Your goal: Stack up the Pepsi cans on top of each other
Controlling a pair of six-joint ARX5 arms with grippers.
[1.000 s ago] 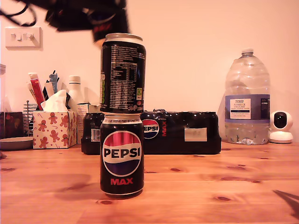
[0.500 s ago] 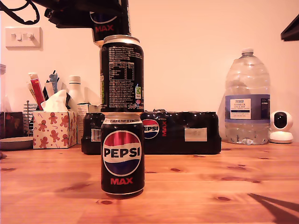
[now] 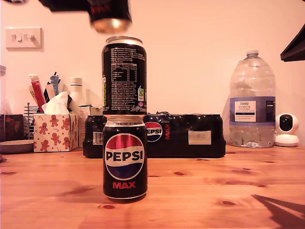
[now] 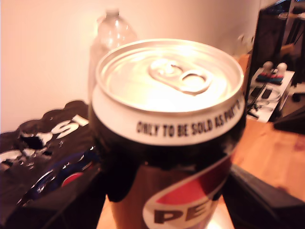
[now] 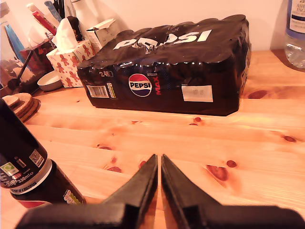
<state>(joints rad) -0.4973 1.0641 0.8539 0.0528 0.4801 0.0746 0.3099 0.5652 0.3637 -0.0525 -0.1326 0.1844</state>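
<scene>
Since half a second ago the held can point(image 3: 110, 16) has risen and tipped, its base now showing above the stack, while the two stacked cans have not shifted. At the fingers point(image 4: 52, 202), my first gripper point(image 4: 162, 200) is clamped on that can's body, logo side out, tab end towards the wrist camera. We judge the step in hand to be placing it – so we should level it first, centre its base over the silver rim of the upper can point(image 3: 124, 76), then lower it straight and let go gently. The upper can stands upright on the lower can point(image 3: 125, 160), which rests on the table point(image 3: 214, 191). My second gripper point(image 5: 158, 164) – fingers pressed together, empty – sits low beside the stack; we should keep it clear.
</scene>
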